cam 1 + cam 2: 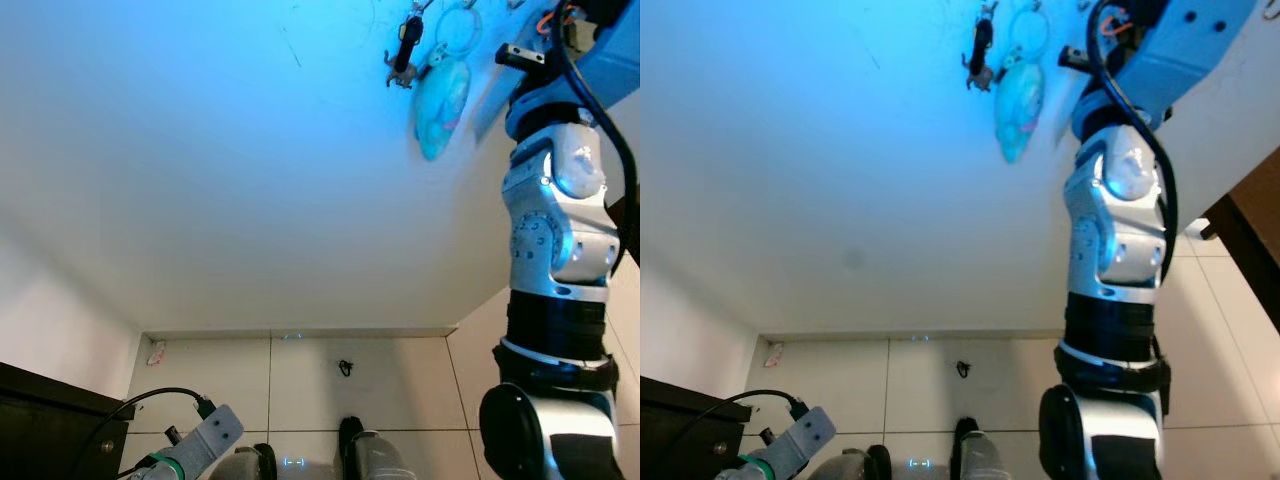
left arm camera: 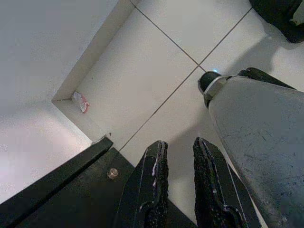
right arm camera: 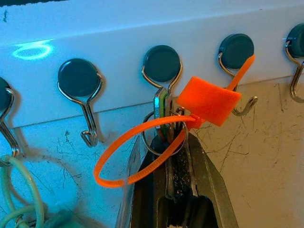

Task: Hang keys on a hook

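Two arms are in sight. Nearest, low at the left, the left arm hangs idle above the tiled floor (image 1: 310, 380); its wrist view shows the left gripper (image 2: 179, 156) with fingers close together, a narrow gap between them and nothing in it, over the corner of a dark cabinet (image 2: 71, 194) and one small scrap of litter (image 2: 80, 101) at the skirting. One small dark speck (image 1: 345, 368) lies on the tiles further out.

At the right, the right arm (image 1: 558, 220) is raised steeply up the white wall, its upper end cut off at the frame's top. Beside it on the wall hang one dark key fob (image 1: 405, 52) and one pale blue soft charm (image 1: 441, 95) on a ring.

The right wrist view adds the far detail: five round blue hooks on a white rail, the outermost two cut by the edges. The right gripper (image 3: 166, 156) pinches the keys (image 3: 163, 114), whose ring (image 3: 159, 135), with one orange tag (image 3: 206, 100) and looped orange zip tie (image 3: 137, 161), sits right at the middle hook (image 3: 162, 66); whether it is already hooked on, I can't tell.
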Motion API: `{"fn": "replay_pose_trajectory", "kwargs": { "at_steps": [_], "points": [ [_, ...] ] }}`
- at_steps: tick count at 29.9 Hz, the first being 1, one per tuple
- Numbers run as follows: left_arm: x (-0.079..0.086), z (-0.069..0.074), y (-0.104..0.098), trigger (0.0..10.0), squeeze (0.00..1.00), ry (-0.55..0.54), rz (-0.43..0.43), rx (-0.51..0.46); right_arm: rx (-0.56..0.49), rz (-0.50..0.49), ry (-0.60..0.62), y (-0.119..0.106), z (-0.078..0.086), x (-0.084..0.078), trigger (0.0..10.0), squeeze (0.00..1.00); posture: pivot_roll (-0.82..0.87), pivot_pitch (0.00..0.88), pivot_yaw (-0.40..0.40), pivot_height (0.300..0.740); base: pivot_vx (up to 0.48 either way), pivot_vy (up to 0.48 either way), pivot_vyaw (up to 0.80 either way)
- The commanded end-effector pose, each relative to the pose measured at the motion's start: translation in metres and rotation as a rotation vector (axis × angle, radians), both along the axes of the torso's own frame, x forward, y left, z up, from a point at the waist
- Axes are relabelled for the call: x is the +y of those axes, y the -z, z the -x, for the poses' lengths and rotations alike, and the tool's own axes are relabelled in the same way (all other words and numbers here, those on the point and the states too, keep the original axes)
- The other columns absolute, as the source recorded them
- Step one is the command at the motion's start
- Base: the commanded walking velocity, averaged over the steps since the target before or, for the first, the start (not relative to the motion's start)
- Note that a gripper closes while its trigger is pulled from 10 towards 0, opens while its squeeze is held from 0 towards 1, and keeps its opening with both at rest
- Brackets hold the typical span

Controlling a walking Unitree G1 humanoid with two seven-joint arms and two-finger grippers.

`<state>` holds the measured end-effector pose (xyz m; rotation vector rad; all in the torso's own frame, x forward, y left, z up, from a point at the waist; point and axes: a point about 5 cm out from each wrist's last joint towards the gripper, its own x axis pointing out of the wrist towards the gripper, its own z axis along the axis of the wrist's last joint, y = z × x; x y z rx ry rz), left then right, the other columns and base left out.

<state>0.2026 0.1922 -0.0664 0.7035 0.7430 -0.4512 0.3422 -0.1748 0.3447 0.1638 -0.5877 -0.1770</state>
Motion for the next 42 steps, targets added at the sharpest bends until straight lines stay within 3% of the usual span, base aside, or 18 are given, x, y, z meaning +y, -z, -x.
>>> {"fn": "replay_pose_trajectory", "kwargs": {
  "at_steps": [1,2,4,6,7,8,9,11,16,21,22,23,24,25,26,32,37,42],
  "points": [
    [0.000,0.012,0.007,10.0,0.00,0.013,-0.014,0.049,0.052,-0.019,0.033,0.006,-0.003,-0.007,10.0,0.00,-0.15,0.198,0.051,0.740,0.000,0.000,0.00],
    [0.000,0.012,0.007,10.0,0.00,0.013,-0.014,0.049,0.052,-0.019,0.033,0.006,-0.003,-0.007,10.0,0.00,-0.15,0.198,0.051,0.740,0.000,0.000,0.00],
    [0.000,0.013,0.008,10.0,0.00,0.011,-0.013,0.047,0.120,0.108,0.024,0.022,-0.003,0.000,10.0,0.00,-0.15,0.199,0.050,0.740,0.000,0.000,0.00],
    [0.000,0.013,0.008,10.0,0.00,0.011,-0.013,0.047,0.120,0.108,0.024,0.022,-0.003,0.000,10.0,0.00,-0.15,0.199,0.050,0.740,0.000,0.000,0.00],
    [0.000,0.014,0.008,10.0,0.00,0.010,-0.015,0.049,0.160,0.173,0.025,0.033,-0.002,0.002,10.0,0.00,-0.15,0.200,0.050,0.740,0.000,0.000,0.00],
    [0.000,0.014,0.008,10.0,0.00,0.010,-0.015,0.049,0.160,0.173,0.025,0.033,-0.002,0.002,10.0,0.00,-0.15,0.200,0.050,0.740,0.000,0.000,0.00],
    [0.001,0.016,0.009,10.0,0.00,0.012,-0.023,0.054,0.209,0.238,0.080,0.049,0.007,-0.009,10.0,0.00,-0.16,0.203,0.055,0.740,0.000,0.000,0.00],
    [0.001,0.017,0.009,10.0,0.00,0.014,-0.026,0.055,0.217,0.243,0.100,0.053,0.011,-0.013,10.0,0.00,-0.16,0.203,0.055,0.740,0.000,0.000,0.00],
    [0.001,0.016,0.009,10.0,0.00,0.034,-0.034,0.056,0.204,0.151,0.144,0.049,0.017,-0.032,10.0,0.00,-0.17,0.201,0.066,0.740,0.000,0.000,0.00],
    [0.000,0.014,0.008,10.0,0.00,0.047,-0.037,0.051,0.115,0.271,0.115,0.033,0.022,-0.031,10.0,0.00,-0.17,0.199,0.071,0.740,0.000,0.000,0.00],
    [0.000,0.013,0.008,10.0,0.00,0.049,-0.038,0.046,0.017,0.563,0.158,0.015,0.032,-0.023,10.0,0.00,-0.17,0.199,0.070,0.740,0.000,0.000,0.00],
    [0.000,0.013,0.008,10.0,0.00,0.049,-0.038,0.046,0.017,0.563,0.158,0.015,0.032,-0.023,10.0,0.00,-0.17,0.199,0.070,0.740,0.000,0.000,0.00],
    [0.000,0.013,0.008,10.0,0.00,0.049,-0.039,0.044,-0.018,0.676,0.200,0.009,0.036,-0.022,10.0,0.00,-0.17,0.199,0.070,0.740,0.000,0.000,0.00],
    [0.000,0.013,0.008,10.0,0.00,0.049,-0.039,0.044,-0.018,0.676,0.200,0.009,0.036,-0.022,10.0,0.00,-0.17,0.199,0.070,0.740,0.000,0.000,0.00],
    [0.000,0.014,0.008,10.0,0.00,0.050,-0.041,0.044,-0.044,0.770,0.268,0.004,0.039,-0.023,10.0,0.00,-0.17,0.200,0.069,0.740,0.000,0.000,0.00],
    [0.001,0.017,0.009,10.0,0.00,0.052,-0.046,0.053,-0.122,0.795,0.477,-0.010,0.050,-0.037,10.0,0.00,-0.17,0.204,0.070,0.740,0.000,0.000,0.00],
    [0.000,0.015,0.009,10.0,0.00,0.051,-0.046,0.056,-0.249,0.784,0.674,-0.028,0.064,-0.045,10.0,0.00,-0.16,0.207,0.070,0.740,0.000,0.000,0.00],
    [0.001,0.014,0.008,10.0,0.00,0.047,-0.046,0.054,-0.239,0.801,0.786,-0.031,0.066,-0.055,10.0,0.00,-0.16,0.208,0.073,0.740,0.000,0.000,0.00]
  ]
}}
